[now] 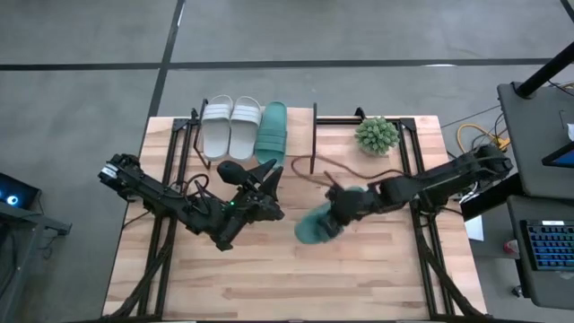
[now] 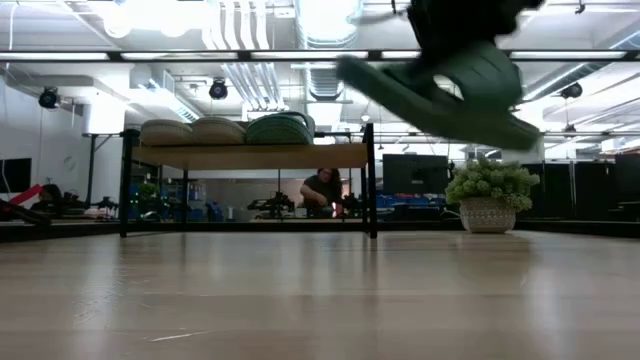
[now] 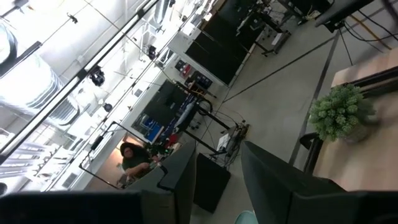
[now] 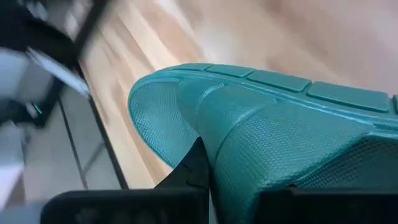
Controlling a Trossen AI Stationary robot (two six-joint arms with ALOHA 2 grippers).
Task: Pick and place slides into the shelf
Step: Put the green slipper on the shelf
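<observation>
The shelf [image 2: 250, 156] stands at the table's far edge. Two pale slides [image 1: 231, 126] and one teal slide [image 1: 272, 133] lie side by side on its plank top. A second teal slide [image 1: 318, 224] hangs in the air over the table's middle, with my right gripper [image 1: 341, 208] shut on it. My left gripper [image 1: 269, 172] stands level left of the middle. Its fingers [image 3: 273, 180] are apart with nothing between them. My right gripper holds the teal slide from above and from the table's right, slanting down. One dark finger [image 4: 196, 168] lies against the slide's textured surface [image 4: 249, 149]; which part that is, I cannot tell. The slide [image 2: 440, 85] is lifted clear of the table and tilted.
A small potted plant [image 1: 377, 135] stands at the far right beside the shelf. Black frame rails [image 1: 417, 215] run along the table's left and right sides. A brown cable [image 1: 341, 170] loops near the middle. A person [image 2: 322, 188] sits in the room beyond the table.
</observation>
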